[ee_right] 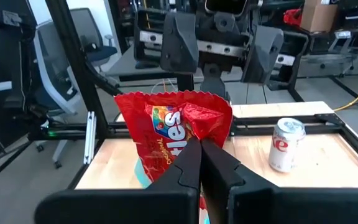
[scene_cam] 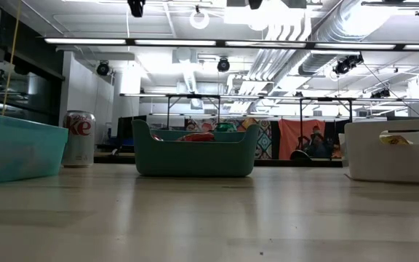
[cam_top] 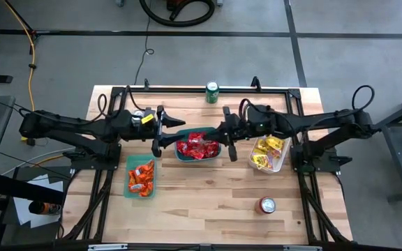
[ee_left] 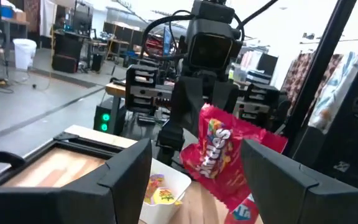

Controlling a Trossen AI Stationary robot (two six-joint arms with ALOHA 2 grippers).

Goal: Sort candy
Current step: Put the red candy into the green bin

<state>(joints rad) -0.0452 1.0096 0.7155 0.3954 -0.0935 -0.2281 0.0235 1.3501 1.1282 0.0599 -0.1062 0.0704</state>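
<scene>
- High view: my right gripper (cam_top: 229, 143) and left gripper (cam_top: 158, 138) flank the middle bin (cam_top: 180, 155) of red candy (cam_top: 198, 147); orange candy (cam_top: 140, 178) sits at seven o'clock, yellow candy (cam_top: 267, 151) at three.
- Low view: the can (scene_cam: 78, 138) reads "ke"; neither arm shows.
- Left wrist view: left jaws wide, empty, facing the red packet (ee_left: 219, 155), upright, reading "Skittles".
- Right wrist view: right jaws clamp it, so the right arm is nearer.
</scene>
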